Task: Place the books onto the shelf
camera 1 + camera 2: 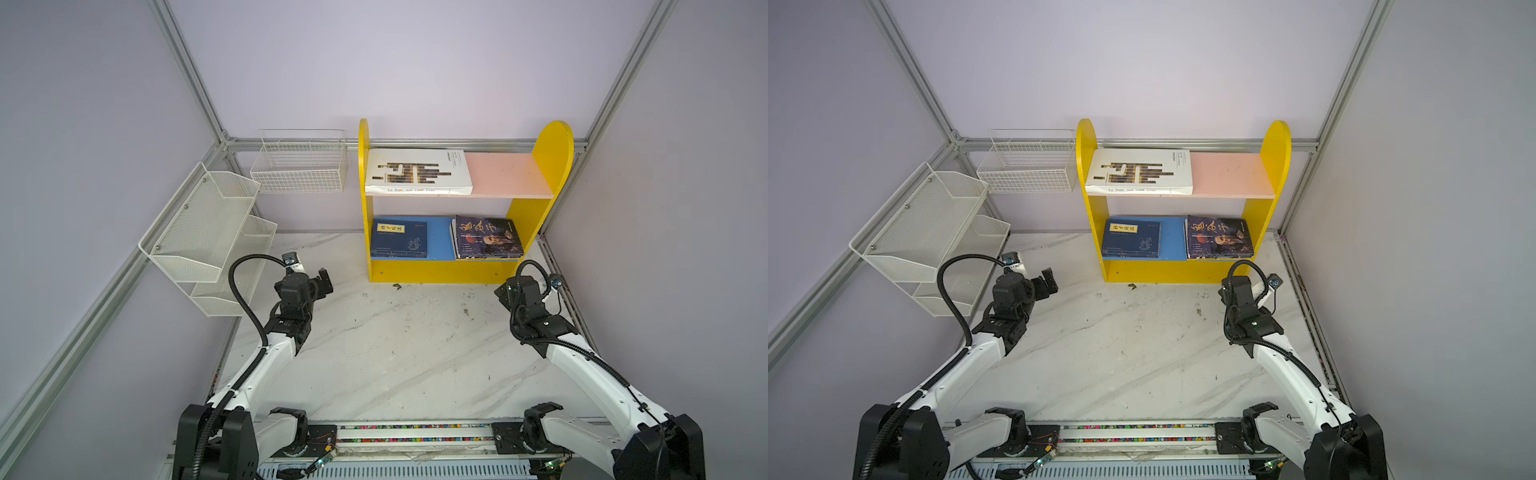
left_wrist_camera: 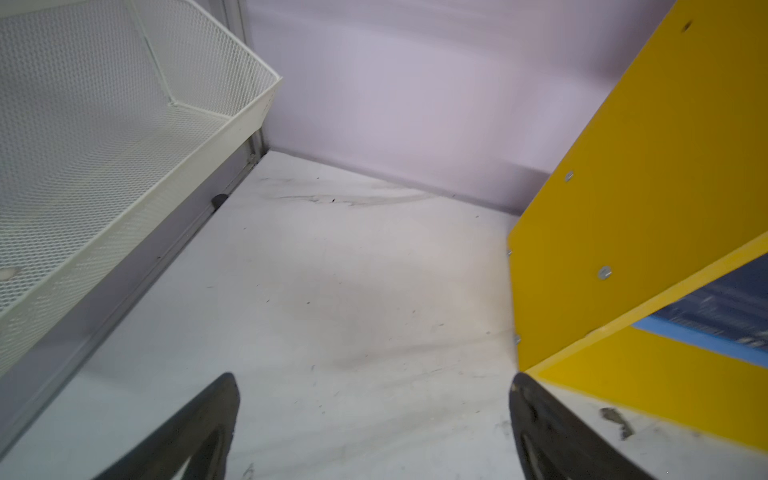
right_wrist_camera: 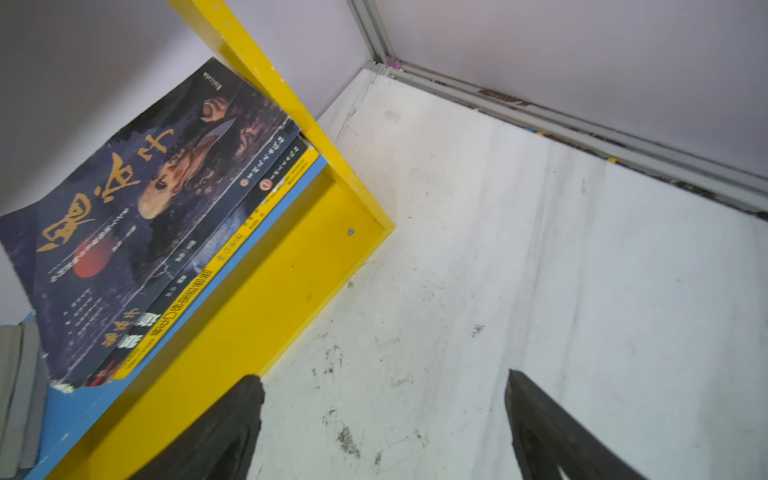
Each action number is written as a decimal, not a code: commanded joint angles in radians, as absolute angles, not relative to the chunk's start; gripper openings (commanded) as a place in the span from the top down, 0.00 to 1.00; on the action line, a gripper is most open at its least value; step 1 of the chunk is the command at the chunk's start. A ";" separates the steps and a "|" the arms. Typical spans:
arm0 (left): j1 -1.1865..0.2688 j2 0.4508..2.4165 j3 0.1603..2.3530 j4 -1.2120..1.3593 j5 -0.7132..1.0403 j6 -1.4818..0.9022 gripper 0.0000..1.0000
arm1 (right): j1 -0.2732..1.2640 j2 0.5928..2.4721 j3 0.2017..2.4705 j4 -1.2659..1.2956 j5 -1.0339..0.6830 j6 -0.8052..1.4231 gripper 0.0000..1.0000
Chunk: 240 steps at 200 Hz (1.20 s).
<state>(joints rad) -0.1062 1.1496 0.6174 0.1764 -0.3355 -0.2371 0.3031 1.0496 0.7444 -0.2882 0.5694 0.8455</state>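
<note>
On shelf (image 1: 552,153): white book (image 1: 417,171) flat above; navy book (image 1: 399,240), face-cover book (image 1: 488,237) below.

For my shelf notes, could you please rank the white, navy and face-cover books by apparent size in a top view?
1. white book
2. face-cover book, narrowly; it tops a stack, so nearness may help
3. navy book

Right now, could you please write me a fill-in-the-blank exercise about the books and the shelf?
1. The large white book lies on the ____ upper board of the shelf.
2. The dark-blue face book tops a stack on the ____ lower board.
3. The right pincer is ____ and holds nothing.
Missing words: pink; blue; open.
</note>
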 commanded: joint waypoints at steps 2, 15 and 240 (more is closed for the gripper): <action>-0.082 1.195 0.470 0.542 -0.450 -0.083 0.00 | 0.306 1.005 0.696 -0.201 0.698 0.777 0.08; -0.077 1.262 0.443 0.609 -0.484 -0.096 0.00 | 0.306 0.995 0.649 -0.103 0.710 0.754 0.06; -0.037 1.579 0.371 0.975 -0.444 -0.067 0.00 | 0.133 1.791 0.454 1.371 0.382 0.005 0.03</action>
